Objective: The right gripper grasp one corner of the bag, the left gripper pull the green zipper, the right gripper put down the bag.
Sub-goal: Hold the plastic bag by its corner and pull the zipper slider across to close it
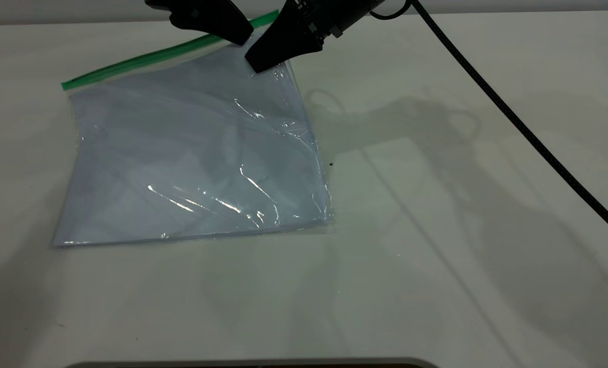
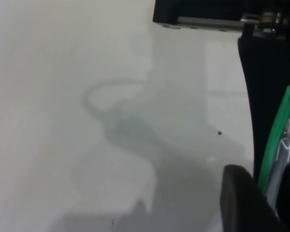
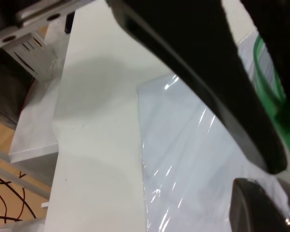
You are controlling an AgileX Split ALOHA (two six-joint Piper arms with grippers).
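The bag (image 1: 191,153) is a clear pouch with pale bluish sheets. It lies on the white table with its far right corner raised. The green zipper (image 1: 145,57) runs along its far edge. My right gripper (image 1: 256,64), the one with the trailing cable, is shut on that raised corner just below the zipper's right end. In the right wrist view its jaws (image 3: 273,186) pinch the plastic film of the bag (image 3: 183,145). My left gripper (image 1: 237,37) sits right beside it on the zipper. In the left wrist view (image 2: 266,183) the green zipper (image 2: 275,140) runs between its jaws.
The right arm's black cable (image 1: 513,117) crosses the table's right side down to the right edge. The table (image 1: 436,255) is bare in front and to the right of the bag. The table's edge and a lower shelf (image 3: 33,145) show in the right wrist view.
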